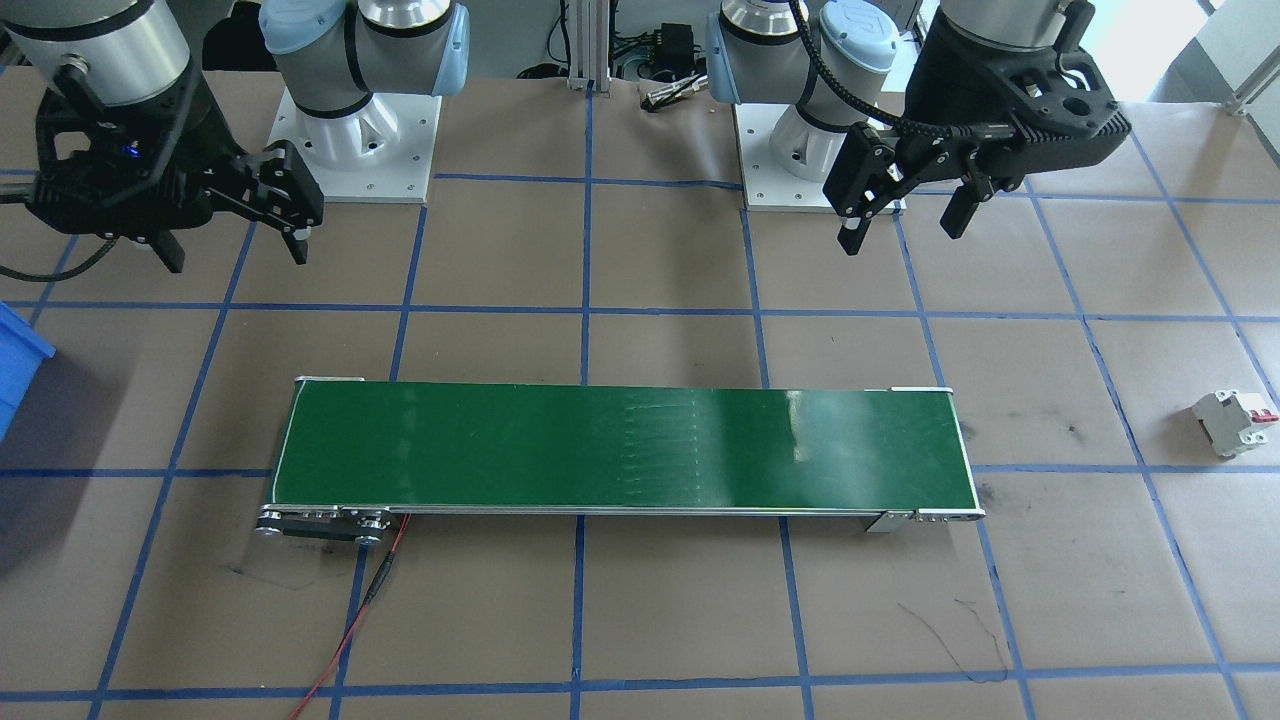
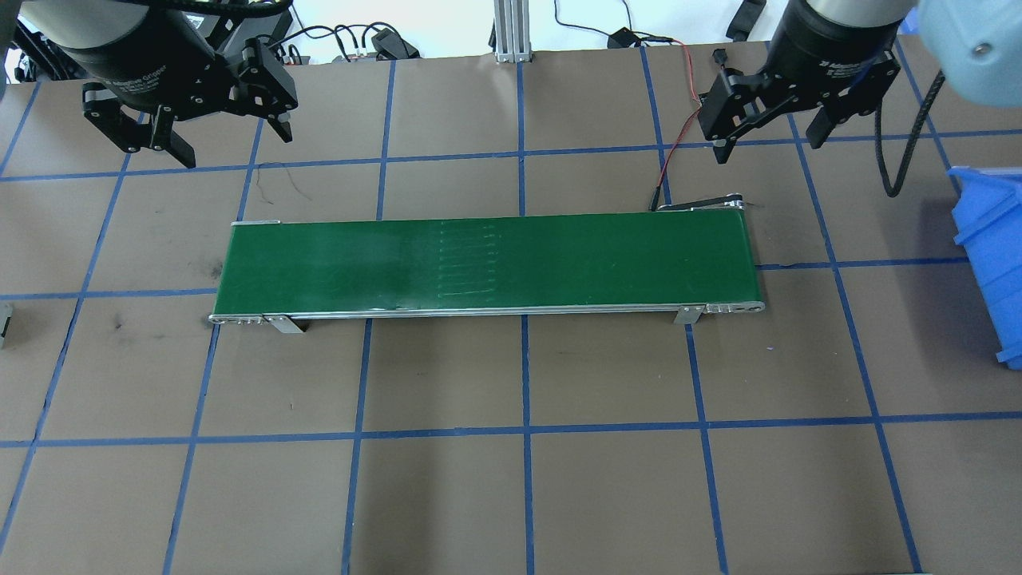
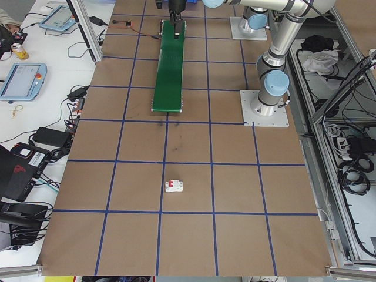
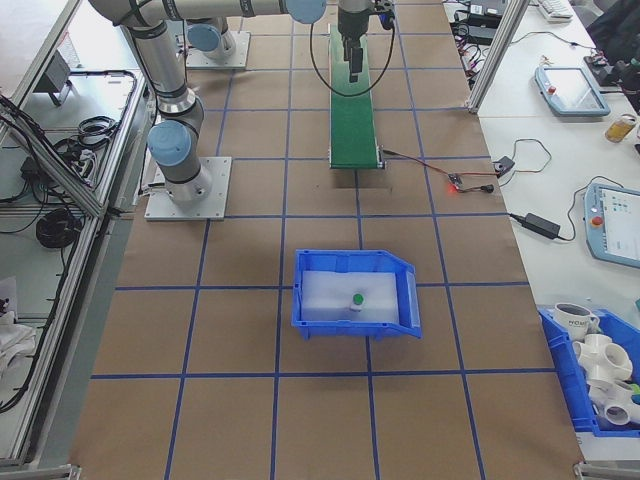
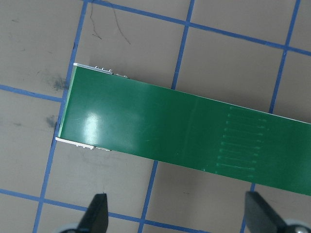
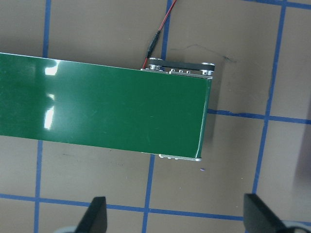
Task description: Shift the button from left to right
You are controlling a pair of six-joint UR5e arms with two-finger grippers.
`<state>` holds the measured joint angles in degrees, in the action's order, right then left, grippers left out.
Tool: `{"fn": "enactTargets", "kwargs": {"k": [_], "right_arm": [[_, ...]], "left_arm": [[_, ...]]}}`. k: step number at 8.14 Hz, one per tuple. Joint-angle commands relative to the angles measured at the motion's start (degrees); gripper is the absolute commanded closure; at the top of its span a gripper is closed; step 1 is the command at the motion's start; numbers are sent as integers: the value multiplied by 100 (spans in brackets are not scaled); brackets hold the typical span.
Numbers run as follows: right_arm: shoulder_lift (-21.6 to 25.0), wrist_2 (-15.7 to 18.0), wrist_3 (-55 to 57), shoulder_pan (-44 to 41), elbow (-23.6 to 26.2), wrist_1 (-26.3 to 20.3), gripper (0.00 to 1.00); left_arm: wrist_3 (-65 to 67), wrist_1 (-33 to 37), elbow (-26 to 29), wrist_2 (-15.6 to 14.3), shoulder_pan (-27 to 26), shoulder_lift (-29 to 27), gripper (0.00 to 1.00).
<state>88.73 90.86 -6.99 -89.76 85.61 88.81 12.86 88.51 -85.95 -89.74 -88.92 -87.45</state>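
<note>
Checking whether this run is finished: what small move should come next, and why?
Probably none beyond parking: the button already sits in the bin on the robot's right, the belt is bare, and the left gripper and right gripper hang open and empty.

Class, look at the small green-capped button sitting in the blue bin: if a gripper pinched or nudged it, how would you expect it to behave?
The button looks tiny beside the blue bin, so it is probably light and easily knocked. It seems to stand upright on the bin's pale floor, so a sideways nudge would likely tip it. Its round green cap suggests it could roll once toppled. Finer detail is too small to judge.
</note>
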Motion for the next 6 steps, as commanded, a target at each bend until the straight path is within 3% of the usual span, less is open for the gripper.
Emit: {"fn": "enactTargets", "kwargs": {"k": [1, 6], "right_arm": [[-58, 72, 268, -244, 52, -56, 0], [-40, 265, -4, -244, 52, -101, 0]], "left_arm": [[6, 0, 0, 0, -3, 0, 0], [-3, 0, 0, 0, 6, -9, 0]]}}
